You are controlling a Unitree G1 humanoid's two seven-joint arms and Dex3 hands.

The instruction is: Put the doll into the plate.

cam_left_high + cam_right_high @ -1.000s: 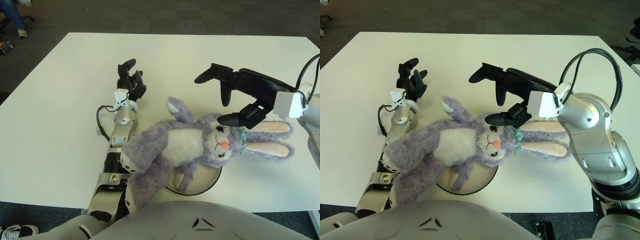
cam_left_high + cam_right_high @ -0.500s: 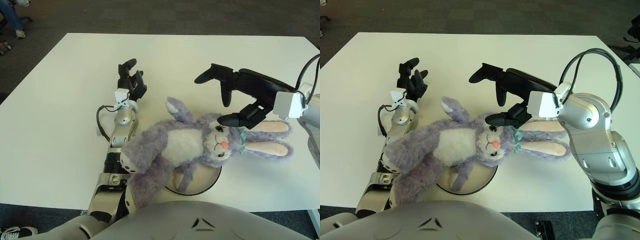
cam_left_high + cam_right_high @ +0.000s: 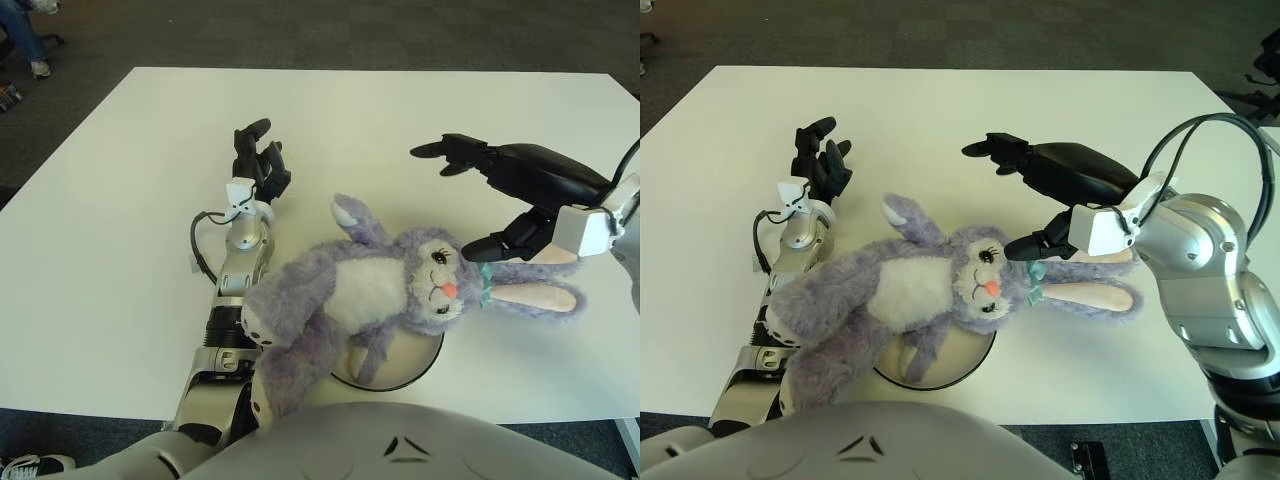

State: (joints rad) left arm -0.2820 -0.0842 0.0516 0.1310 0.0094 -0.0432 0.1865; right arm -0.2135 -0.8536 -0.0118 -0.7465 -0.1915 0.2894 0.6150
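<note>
Purple doll (image 3: 370,290) sprawls across your plate (image 3: 415,365); right hand (image 3: 505,195) hangs spread above its ears, left hand (image 3: 255,165) open beside it.

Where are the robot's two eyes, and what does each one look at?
Left eye view: on the head, looking down at the table; shows the left hand, the right hand and the chest.
Right eye view: just beside it, same downward look; more of the right arm shows.
Both share the bunny lying over the plate.
</note>
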